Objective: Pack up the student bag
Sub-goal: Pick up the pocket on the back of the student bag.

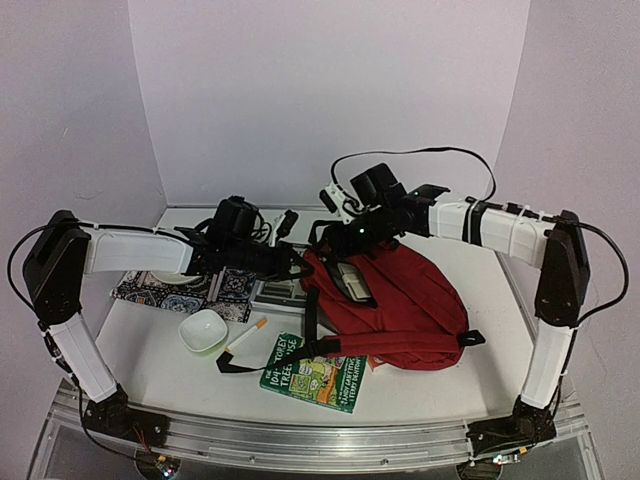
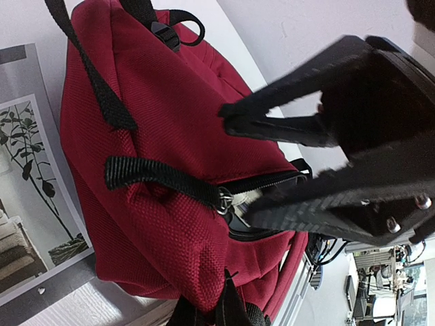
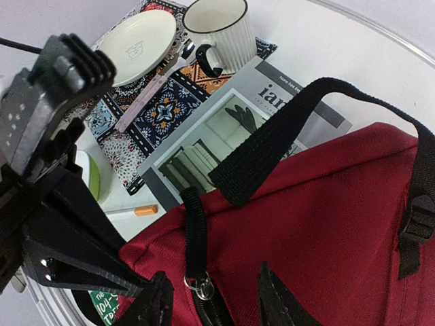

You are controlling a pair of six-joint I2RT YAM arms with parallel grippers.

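The right gripper (image 3: 211, 302) is nearest its own wrist camera. Its two black fingers are spread to either side of the metal zip pull (image 3: 199, 285) and are not closed on it.

The student bag (image 1: 400, 295) lies flat on the table (image 1: 150, 375), right of centre, with its zip end pointing to where both arms meet. Only the overhead view shows the whole bag, with the zip partly open. The wrist views show red weave, black straps and the carry loop (image 3: 292, 129).

The left gripper (image 1: 297, 263) has its fingers pressed together, the tip against the bag's edge just beside the zip pull. The right wrist view shows it as a closed black wedge. Whether it nips any fabric cannot be told.

A magazine (image 3: 272, 95) lies under the bag's top end. The right wrist view shows its grey cover, while the left wrist view shows a picture of a plant on it. From overhead it is mostly hidden.

The patterned placemat (image 1: 225, 285) lies to the left, partly under the left arm. A green book (image 1: 315, 372) lies at the front, tucked under the bag's near edge with a strap across it.

A cream plate (image 3: 139, 41) and a white ribbed mug (image 3: 217, 34) with a dark rim stand on the mat. The mug shows only in the right wrist view, because the left arm covers it from overhead.

A small white bowl (image 1: 203, 330) sits in front of the mat. A white marker with an orange cap (image 1: 247, 335) lies just beside it.
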